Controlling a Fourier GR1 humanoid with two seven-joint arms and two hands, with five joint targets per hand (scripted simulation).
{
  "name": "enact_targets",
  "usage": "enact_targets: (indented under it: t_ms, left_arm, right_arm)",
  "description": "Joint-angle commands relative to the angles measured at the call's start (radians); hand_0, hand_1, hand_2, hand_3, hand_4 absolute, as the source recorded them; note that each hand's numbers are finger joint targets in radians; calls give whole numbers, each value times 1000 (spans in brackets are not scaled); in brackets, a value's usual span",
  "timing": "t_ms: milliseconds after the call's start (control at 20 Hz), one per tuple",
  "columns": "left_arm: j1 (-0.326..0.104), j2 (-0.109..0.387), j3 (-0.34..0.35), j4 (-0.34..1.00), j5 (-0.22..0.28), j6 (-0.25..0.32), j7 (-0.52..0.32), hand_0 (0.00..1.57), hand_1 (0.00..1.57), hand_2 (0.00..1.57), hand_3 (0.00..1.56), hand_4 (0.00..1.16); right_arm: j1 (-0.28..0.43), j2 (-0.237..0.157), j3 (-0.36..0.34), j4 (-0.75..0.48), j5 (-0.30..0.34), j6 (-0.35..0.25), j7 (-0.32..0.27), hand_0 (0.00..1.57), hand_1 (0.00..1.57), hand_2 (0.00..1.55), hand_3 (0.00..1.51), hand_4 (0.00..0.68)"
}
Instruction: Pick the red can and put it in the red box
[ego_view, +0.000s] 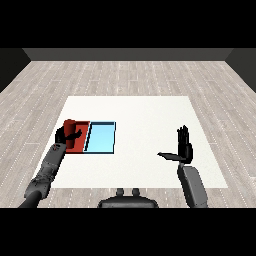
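The fingers (75, 134) of the left hand (65, 134) are curled round the red can (69, 124), grasping it over the red tray (80, 142). The can lies tilted, its rounded end showing just above and behind those fingers, at the far left corner of the tray; whether it touches the tray floor cannot be told. The red tray lies right under and just to the right of the left fingers, and the light blue tray (101, 138) sits touching its right side, a little farther from them. The grey left forearm (49, 167) runs from the hand down toward the lower left corner. Well apart, on the far side of the blue tray from the left fingers, the right hand (184, 146) is held upright above the white worktop (145, 115), its fingers (182, 132) straight and released, thumb (167, 156) stretched out to the left, holding nothing. Its grey forearm (192, 186) comes in from below. Beyond the worktop lies a pale wooden floor (125, 75).
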Motion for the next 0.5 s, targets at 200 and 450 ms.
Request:
enact_targets:
  t_ms: [200, 450]
  left_arm:
    - [-89, -41, 10, 294, -54, 67, 39, 849, 849, 797, 0, 706]
    - [-106, -13, 32, 335, -35, -75, 6, 714, 714, 696, 0, 505]
  right_arm:
    - [2, 4, -4, -39, 17, -8, -31, 0, 0, 0, 0, 0]
    - [39, 7, -14, -25, 1, 23, -70, 0, 0, 0, 0, 0]
